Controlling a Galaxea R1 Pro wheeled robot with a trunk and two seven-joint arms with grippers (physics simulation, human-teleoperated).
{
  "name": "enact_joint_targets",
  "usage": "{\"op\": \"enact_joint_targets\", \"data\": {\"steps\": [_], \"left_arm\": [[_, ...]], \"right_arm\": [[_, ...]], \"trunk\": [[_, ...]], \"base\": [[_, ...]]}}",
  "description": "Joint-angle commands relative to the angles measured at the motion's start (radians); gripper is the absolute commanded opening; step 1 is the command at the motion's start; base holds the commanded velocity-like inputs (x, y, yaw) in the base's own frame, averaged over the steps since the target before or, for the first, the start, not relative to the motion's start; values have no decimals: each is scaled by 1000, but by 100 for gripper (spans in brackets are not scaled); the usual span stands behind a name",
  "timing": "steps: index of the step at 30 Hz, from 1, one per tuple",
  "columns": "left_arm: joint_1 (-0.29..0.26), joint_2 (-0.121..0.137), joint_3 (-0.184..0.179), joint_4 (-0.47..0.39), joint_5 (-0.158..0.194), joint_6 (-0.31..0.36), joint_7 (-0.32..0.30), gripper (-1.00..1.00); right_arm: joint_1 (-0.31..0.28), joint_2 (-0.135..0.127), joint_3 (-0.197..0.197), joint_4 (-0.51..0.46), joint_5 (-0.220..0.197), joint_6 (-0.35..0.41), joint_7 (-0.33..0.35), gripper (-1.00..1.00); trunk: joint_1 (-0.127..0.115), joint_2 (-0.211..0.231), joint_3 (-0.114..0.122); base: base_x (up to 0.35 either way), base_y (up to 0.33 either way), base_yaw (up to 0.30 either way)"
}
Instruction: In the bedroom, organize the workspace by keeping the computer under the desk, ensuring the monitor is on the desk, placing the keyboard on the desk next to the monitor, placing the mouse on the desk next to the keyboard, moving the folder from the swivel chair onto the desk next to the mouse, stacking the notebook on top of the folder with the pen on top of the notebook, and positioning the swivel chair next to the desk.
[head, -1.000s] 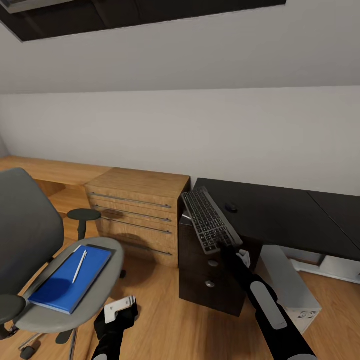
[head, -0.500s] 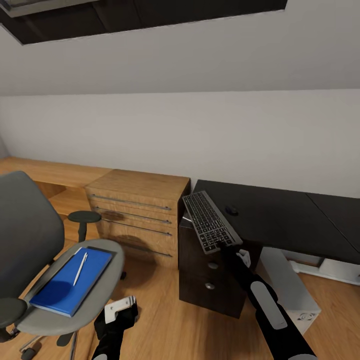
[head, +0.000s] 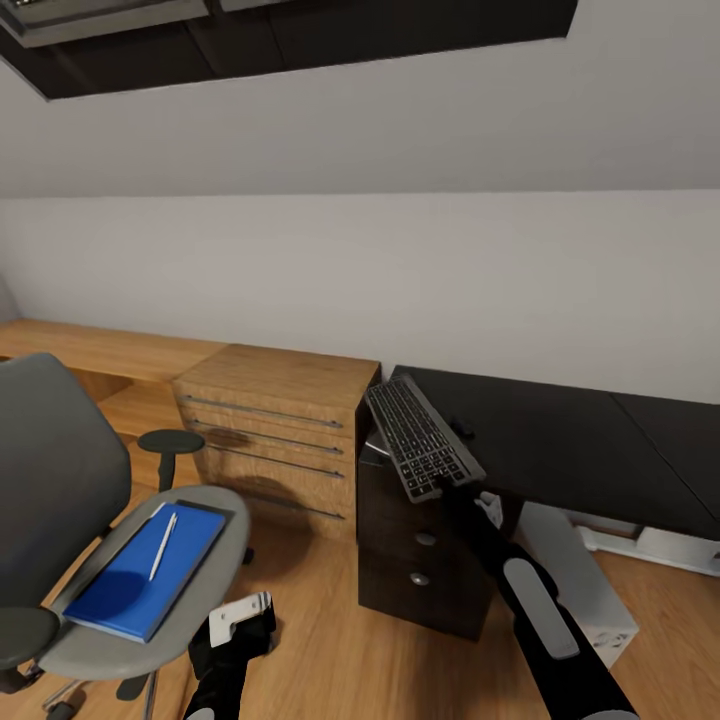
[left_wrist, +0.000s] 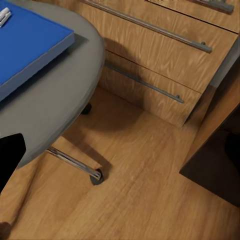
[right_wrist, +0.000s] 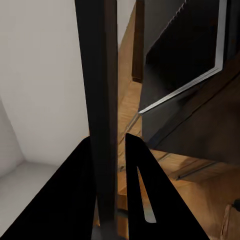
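My right gripper (head: 447, 490) is shut on the near end of the grey-and-black keyboard (head: 420, 438), which tilts up over the left corner of the black desk (head: 570, 430). The right wrist view has the keyboard (right_wrist: 102, 100) edge-on between two black fingers (right_wrist: 142, 185). A small dark mouse (head: 466, 430) peeks out on the desk behind the keyboard. On the grey swivel chair (head: 60, 470) lies a blue notebook (head: 145, 570) over a thin dark edge, with a white pen (head: 162, 545) on it. My left gripper (head: 237, 620) hangs low beside the seat, apparently open.
A wooden drawer unit (head: 280, 430) stands left of the desk's dark drawer pedestal (head: 420, 550). A white computer tower (head: 585, 565) sits on the floor under the desk. The chair's wheeled base (left_wrist: 92, 175) rests on wood floor close to the drawers.
The whole view has shifted slightly, so the camera moved. The desk and mouse have slid down behind the held keyboard, and the chair now sits a little lower and further right.
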Motion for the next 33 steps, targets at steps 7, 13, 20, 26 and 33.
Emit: {"op": "enact_joint_targets", "data": {"steps": [7,13,20,26,33], "left_arm": [[0,0,-1,-2,6,4,5,100],[0,-1,-1,-2,6,4,7,100],[0,-1,-1,-1,5,6,7,100],[0,-2,-8,20,3,6,7,100],[0,-1,-30,25,3,7,8,100]], "right_arm": [[59,-2,-1,-114,-6,1,4,-100],[74,-4,-2,-134,-3,2,2,-100],[76,-9,-2,-136,-4,2,2,-100],[76,-10,-8,-135,-5,1,0,-100],[77,-10,-64,-132,-6,-1,-2,-100]], "trunk": [[-8,14,6],[-8,14,6],[-8,14,6],[-8,14,6],[-8,14,6]], "base": [[0,0,0],[0,0,-1],[0,0,-177],[0,0,-254],[0,0,-260]]}}
